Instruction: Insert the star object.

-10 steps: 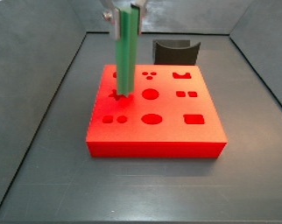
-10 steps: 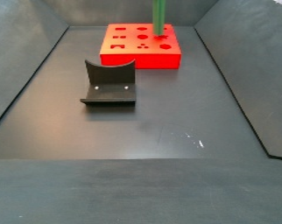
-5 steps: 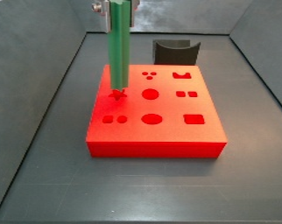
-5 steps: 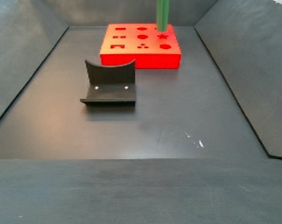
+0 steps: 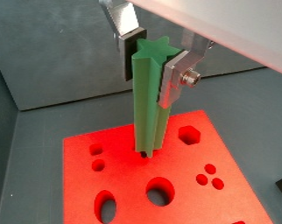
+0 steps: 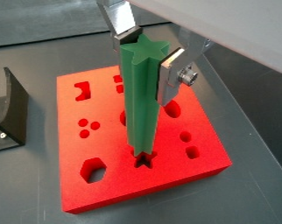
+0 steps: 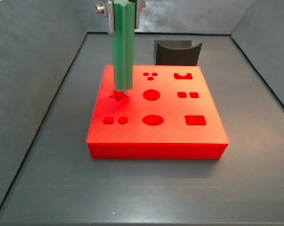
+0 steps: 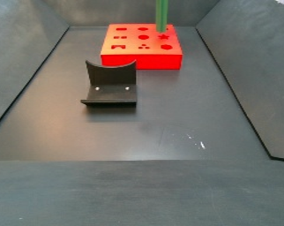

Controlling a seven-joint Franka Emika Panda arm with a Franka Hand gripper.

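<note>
The star object (image 7: 121, 48) is a long green upright bar with a star-shaped end, also seen in both wrist views (image 5: 148, 96) (image 6: 140, 96) and in a side view (image 8: 162, 16). My gripper (image 5: 153, 54) is shut on its upper end, also seen in a wrist view (image 6: 146, 54). The bar's lower tip stands at the star-shaped hole (image 6: 141, 160) of the red block (image 7: 156, 119), at the block's edge. I cannot tell how deep the tip sits.
The red block (image 8: 142, 46) has several other shaped holes. A dark grey curved holder (image 8: 109, 84) stands on the floor beside the block, also seen in a side view (image 7: 176, 50). Grey walls enclose the floor.
The gripper and bar shifted slightly sideways over the block a second ago; since half a second ago they moved slightly again.
</note>
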